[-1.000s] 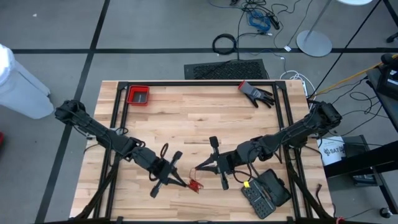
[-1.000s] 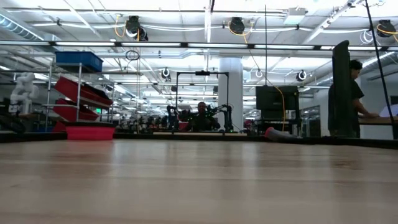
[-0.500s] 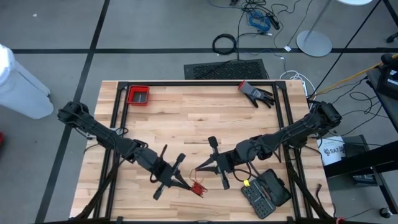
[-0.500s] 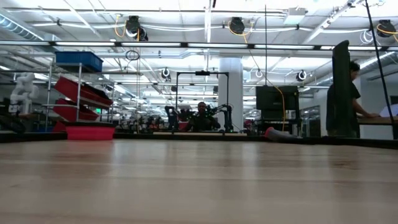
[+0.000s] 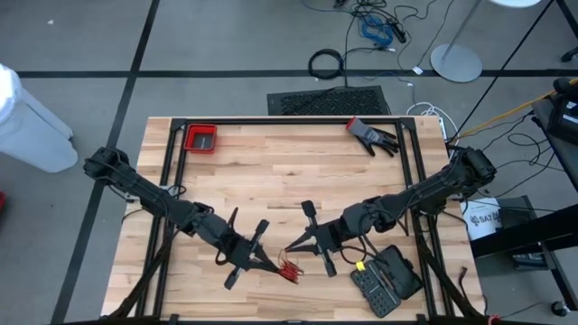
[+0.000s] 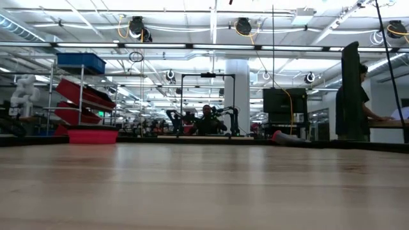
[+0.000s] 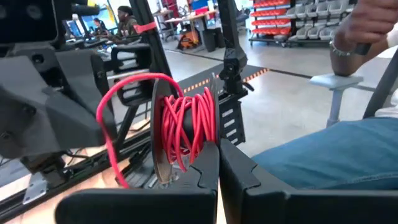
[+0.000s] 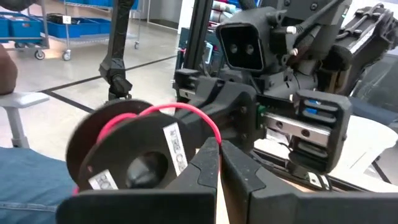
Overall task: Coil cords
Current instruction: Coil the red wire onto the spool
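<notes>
High view is showing the left pincer and right pincer both pinching shut on the red cord (a tiny tangle) near the bench front; its disc is hard to see.

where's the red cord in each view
high: red cord near the table's front edge, between the two grippers.
low: not in it.
left wrist: wound on the spool, just past the fingers.
right wrist: a loop over the spool's dark disc.
Shared landmark: the spool.
</notes>
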`<state>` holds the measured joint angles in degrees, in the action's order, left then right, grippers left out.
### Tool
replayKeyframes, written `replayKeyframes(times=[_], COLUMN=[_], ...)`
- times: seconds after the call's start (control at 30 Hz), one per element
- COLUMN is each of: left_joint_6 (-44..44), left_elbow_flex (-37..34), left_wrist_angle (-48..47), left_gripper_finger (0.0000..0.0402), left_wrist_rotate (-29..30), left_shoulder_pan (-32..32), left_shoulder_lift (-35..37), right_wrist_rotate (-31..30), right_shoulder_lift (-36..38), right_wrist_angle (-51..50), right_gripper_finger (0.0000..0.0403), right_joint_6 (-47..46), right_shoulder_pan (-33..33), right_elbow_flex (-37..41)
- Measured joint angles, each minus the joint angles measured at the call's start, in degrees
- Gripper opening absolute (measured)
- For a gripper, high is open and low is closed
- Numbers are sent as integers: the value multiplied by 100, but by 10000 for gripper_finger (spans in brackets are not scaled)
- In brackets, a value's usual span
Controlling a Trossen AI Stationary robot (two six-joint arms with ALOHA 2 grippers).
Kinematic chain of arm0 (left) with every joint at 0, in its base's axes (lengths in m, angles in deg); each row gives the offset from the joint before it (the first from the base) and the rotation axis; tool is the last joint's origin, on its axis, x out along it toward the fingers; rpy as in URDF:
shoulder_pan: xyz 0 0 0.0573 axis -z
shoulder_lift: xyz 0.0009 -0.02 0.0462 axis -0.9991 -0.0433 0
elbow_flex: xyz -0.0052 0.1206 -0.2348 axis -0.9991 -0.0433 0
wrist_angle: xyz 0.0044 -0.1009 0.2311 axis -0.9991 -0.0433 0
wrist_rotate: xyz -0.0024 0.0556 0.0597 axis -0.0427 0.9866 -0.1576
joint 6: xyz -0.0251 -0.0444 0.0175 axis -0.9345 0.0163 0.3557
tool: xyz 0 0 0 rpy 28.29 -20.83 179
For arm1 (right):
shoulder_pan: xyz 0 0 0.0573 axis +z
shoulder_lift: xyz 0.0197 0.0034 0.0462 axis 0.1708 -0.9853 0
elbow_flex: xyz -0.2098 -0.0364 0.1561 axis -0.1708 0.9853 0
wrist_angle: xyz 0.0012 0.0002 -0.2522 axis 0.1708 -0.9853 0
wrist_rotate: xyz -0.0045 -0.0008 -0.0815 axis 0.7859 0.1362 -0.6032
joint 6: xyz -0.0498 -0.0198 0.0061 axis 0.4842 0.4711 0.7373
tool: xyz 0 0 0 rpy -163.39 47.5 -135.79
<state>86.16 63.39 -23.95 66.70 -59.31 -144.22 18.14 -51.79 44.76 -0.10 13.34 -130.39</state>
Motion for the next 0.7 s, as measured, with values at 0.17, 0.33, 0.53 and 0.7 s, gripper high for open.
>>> replayKeyframes(times=[0.17, 0.33, 0.53, 0.7], left_joint_6=[69, 69, 69, 68], left_elbow_flex=[0, 0, 0, 0], left_wrist_angle=[-15, -20, -8, 135], left_gripper_finger=[2, 2, 2, 2], left_wrist_rotate=[15, -42, -237, -438], left_shoulder_pan=[0, 0, 3, 4], left_shoulder_lift=[0, 0, 0, 0], right_wrist_rotate=[16, 14, -6, -6], right_shoulder_lift=[0, 0, 0, 1], right_wrist_angle=[3, 3, 3, -1], right_gripper_finger=[0, 5, 30, 54], right_joint_6=[-170, -208, -307, -611], right_shoulder_pan=[-29, -63, -65, -153], right_elbow_flex=[0, 0, 0, 0])
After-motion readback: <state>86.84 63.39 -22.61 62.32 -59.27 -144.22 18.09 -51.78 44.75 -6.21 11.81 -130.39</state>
